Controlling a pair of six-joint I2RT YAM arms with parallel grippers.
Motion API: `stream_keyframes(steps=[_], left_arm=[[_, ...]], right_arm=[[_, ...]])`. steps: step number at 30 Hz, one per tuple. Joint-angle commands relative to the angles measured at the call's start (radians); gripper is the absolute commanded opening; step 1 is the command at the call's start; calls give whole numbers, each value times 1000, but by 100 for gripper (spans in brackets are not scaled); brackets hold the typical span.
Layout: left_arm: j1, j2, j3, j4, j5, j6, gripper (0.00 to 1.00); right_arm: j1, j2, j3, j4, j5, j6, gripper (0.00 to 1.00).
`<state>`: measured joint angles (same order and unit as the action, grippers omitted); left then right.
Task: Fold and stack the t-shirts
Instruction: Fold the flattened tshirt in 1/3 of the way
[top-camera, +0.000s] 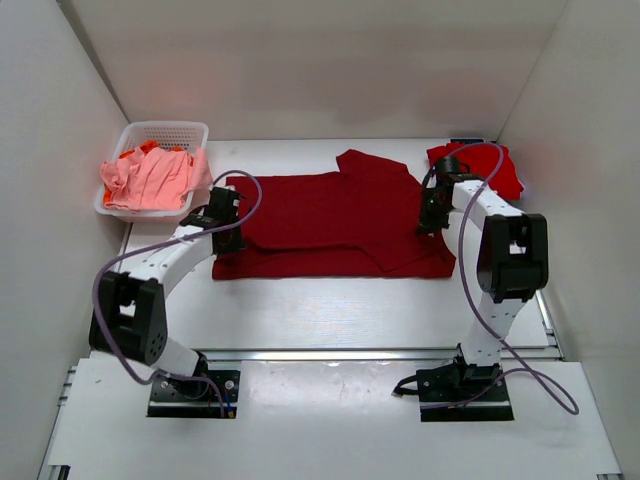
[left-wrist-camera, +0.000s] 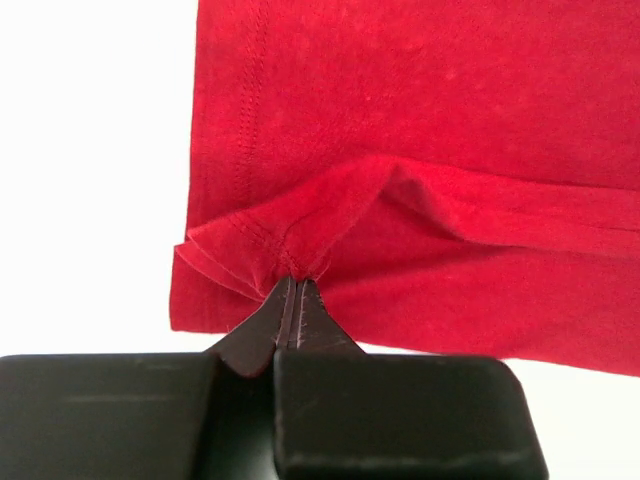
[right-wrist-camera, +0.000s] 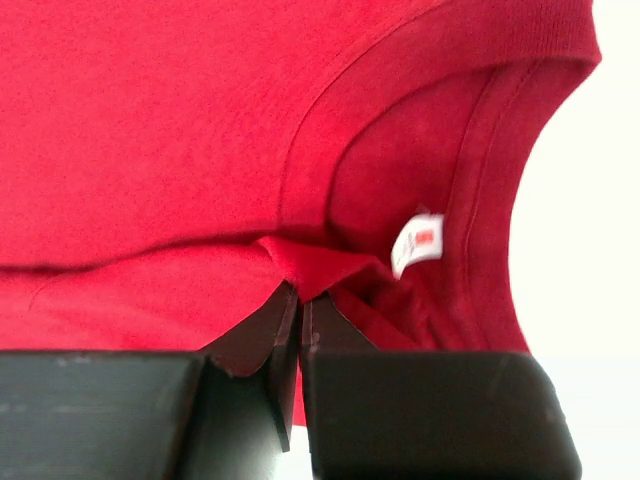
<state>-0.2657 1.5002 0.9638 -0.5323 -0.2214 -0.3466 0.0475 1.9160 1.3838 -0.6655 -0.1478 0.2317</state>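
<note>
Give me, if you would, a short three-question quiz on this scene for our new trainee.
1. True or false: the left gripper and the right gripper are each shut on the dark red shirt.
2. Where do the pink shirts lie? A) in the white basket B) on the dark red shirt C) under the right arm.
3. Fill in: inside the collar shows a small white ____.
Key: 1 true; 2 A; 3 label.

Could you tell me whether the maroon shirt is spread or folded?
Partly folded: the shirt has one layer doubled over, pinched by left gripper and right gripper.
</note>
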Motion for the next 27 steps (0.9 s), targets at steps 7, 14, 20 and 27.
stream_keyframes(steps=[7, 14, 20, 27], left_arm=[[19, -227, -42, -75, 36, 15, 0], [32, -376, -123, -146, 42, 12, 0], [66, -540, -200, -187, 67, -2, 0], [42, -652, -215, -224, 40, -31, 0]], right_arm=[[20, -270, -117, -3, 24, -3, 0], [32, -454, -270, -26, 37, 26, 0], [32, -656, -382, -75, 28, 44, 0], [20, -834, -411, -147, 17, 64, 0]])
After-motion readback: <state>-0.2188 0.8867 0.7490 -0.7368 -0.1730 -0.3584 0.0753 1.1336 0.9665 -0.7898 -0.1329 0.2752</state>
